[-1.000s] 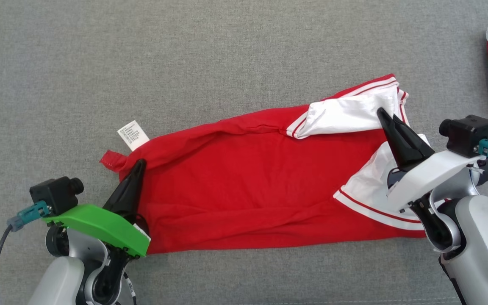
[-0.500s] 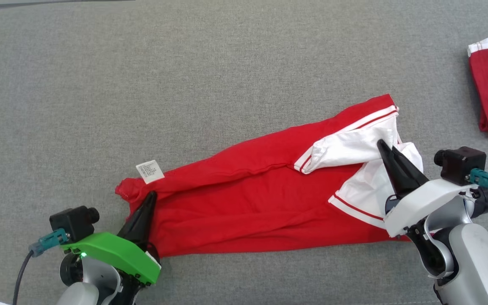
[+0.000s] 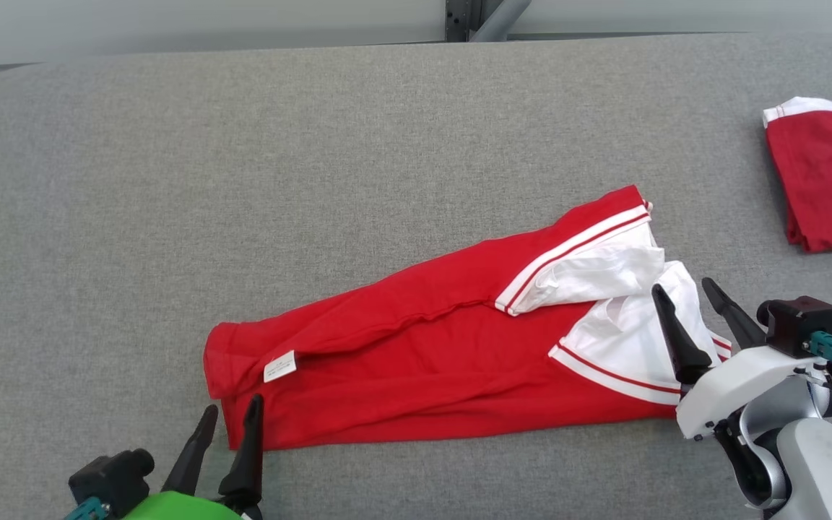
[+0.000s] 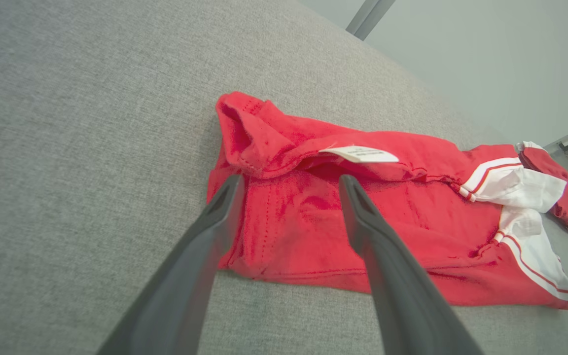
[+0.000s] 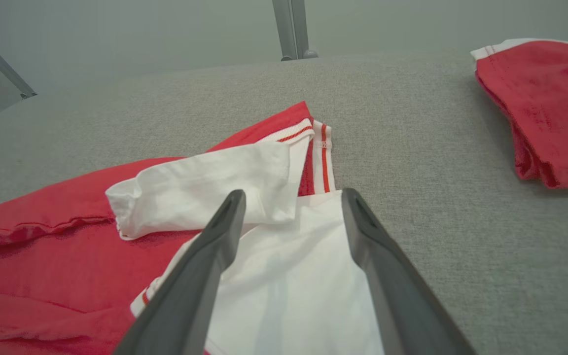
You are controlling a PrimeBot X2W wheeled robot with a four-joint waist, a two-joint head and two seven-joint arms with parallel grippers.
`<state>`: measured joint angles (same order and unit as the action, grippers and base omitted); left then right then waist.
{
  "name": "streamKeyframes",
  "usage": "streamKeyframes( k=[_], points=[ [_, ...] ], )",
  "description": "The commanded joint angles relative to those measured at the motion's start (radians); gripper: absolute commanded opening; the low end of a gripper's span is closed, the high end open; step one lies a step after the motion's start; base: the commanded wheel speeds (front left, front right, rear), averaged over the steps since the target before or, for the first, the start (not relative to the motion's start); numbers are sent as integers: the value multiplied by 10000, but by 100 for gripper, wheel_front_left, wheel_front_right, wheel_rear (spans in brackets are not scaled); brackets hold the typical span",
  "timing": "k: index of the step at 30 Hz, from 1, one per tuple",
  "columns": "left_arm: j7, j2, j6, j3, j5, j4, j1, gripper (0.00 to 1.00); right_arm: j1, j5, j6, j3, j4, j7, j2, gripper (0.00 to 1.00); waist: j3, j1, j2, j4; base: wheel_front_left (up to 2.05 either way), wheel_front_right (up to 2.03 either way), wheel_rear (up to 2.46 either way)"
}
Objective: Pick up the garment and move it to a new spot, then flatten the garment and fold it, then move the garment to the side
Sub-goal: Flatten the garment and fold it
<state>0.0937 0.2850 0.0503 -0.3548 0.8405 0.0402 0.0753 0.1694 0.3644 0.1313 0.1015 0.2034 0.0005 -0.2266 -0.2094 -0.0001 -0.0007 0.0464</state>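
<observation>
A grey fabric tabletop [image 3: 243,180] with one red garment [image 3: 423,361] lying on it as a long, narrow band that stretches from one pincer to the other.

The left pincer [image 3: 233,404] stands wide, holding nothing. The hem end of the garment lies just ahead of its fingertips, and one small white label [image 3: 279,366] rests on the cloth a little beyond them. The right pincer [image 3: 682,286] is also spread wide and empty. Its two fingers hover over the garment's two white sleeves [image 3: 604,271], which lie crumpled and overlapping at that end.

Well beyond the right pincer and off to its right lies one second garment [image 3: 828,188], also red with white trim, apparently folded and set aside.

By the look of it, the garment is laid in its spot and its long sides seem folded inward, though the upper edge is rumpled and the sleeves are untidy. Judging from this, some smoothing, the fold across its length and the move to the side remain.

Count: two pincers with two dark fingers each, two garments, two sleeves, one label.
</observation>
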Motion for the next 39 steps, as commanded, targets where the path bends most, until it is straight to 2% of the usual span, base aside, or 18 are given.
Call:
streamKeyframes(
  k=[1,6,12,17,24,30,39],
  points=[
    [444,-44,150,166,-237,-160,283,100,-181,-75,-13,-160,-2,-126,33,100,318,1,7,-83,0,0,0],
    [1519,-64,614,661,-1215,-624,576,100,-36,-335,-13,-664,-23,-76,96,100,573,1,7,-87,0,0,0],
    [1723,-300,872,1138,-2422,-874,598,100,644,-731,-13,-928,326,535,235,100,496,1,7,-4,0,0,0],
    [1717,-831,500,1572,-3036,-860,433,100,1494,-1097,-13,-912,1216,1131,470,100,89,1,7,218,0,0,0],
    [1713,-1489,-53,2245,-3409,-481,247,100,1811,-1385,-13,-1011,2393,1118,602,100,-278,1,7,606,0,0,0],
    [1714,-1834,-436,2711,-3774,-350,216,100,1608,-1470,-13,-1087,2775,947,466,100,-359,1,7,635,0,0,0],
    [1715,-2147,-884,3179,-4160,-235,210,100,1402,-1465,-18,-1168,3199,1514,365,100,-411,1,7,559,0,0,0]
  ],
)
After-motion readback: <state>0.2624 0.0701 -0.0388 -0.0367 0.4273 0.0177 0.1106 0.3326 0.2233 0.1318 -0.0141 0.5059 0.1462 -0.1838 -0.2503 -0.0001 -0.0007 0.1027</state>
